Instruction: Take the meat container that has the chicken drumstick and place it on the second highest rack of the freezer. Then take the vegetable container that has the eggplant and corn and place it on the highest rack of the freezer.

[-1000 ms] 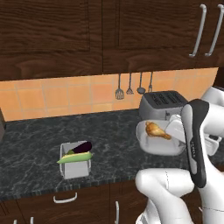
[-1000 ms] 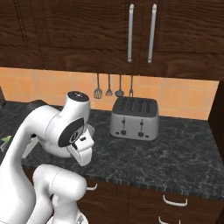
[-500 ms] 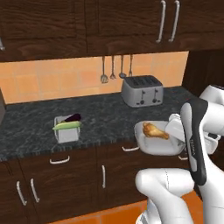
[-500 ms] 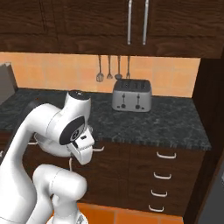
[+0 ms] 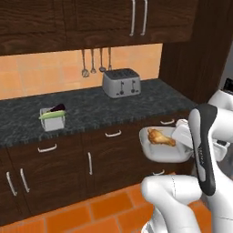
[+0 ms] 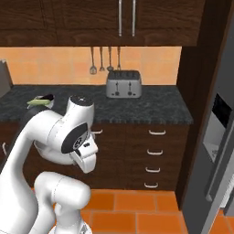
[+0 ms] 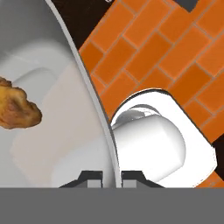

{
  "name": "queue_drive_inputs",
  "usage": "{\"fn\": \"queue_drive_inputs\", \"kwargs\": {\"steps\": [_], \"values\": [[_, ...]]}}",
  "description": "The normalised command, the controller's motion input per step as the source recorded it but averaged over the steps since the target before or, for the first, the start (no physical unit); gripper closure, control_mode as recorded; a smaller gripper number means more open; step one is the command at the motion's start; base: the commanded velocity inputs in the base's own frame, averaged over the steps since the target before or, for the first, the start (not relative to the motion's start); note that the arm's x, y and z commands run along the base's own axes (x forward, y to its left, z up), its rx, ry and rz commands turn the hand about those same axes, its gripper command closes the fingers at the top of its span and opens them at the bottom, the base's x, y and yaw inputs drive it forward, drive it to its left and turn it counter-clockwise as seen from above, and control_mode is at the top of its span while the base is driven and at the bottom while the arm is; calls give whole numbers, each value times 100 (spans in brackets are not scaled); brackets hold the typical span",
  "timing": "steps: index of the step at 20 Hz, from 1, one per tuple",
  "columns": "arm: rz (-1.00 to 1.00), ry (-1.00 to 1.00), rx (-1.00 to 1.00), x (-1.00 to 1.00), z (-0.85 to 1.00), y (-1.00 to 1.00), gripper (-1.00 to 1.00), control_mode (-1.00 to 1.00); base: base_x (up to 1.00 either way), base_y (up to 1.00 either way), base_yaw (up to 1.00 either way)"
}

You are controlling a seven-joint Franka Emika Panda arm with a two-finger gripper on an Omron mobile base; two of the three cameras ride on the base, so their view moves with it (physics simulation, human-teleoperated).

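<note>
My base has rolled back from the worktop (image 5: 91,113) and swung right: a second ago the cabinets filled both base views, and now orange floor tiles (image 5: 109,205) and the grey freezer door (image 6: 219,137) are in frame. The things themselves have not shifted; the cameras have. I read this as the carrying leg of the first step, with no rack reached yet.

My claw (image 7: 111,177) is pinched shut on the rim of the meat container (image 5: 163,146), its wall running up between my two fingertips in the hand view. The chicken drumstick (image 5: 161,137) lies inside, carried in mid-air in front of the lower cabinets, well clear of the worktop.

The left base view gives the whole white container and the vegetable container (image 5: 53,119) left on the worktop, eggplant and corn on top, near the toaster (image 5: 121,83). The right base view adds the freezer at far right, while my own arm hides the load. The hand view alone shows the grip itself.
</note>
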Motion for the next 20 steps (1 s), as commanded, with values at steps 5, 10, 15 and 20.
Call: {"fn": "queue_drive_inputs", "kwargs": {"steps": [5,10,15,20], "values": [[0,0,0,0,0,0,100,100,-30,-4,-49],[0,0,0,0,0,0,100,100,0,-2,-71],[0,0,0,0,0,0,100,100,1,0,-83],[0,0,0,0,0,0,100,100,6,0,-81]]}}
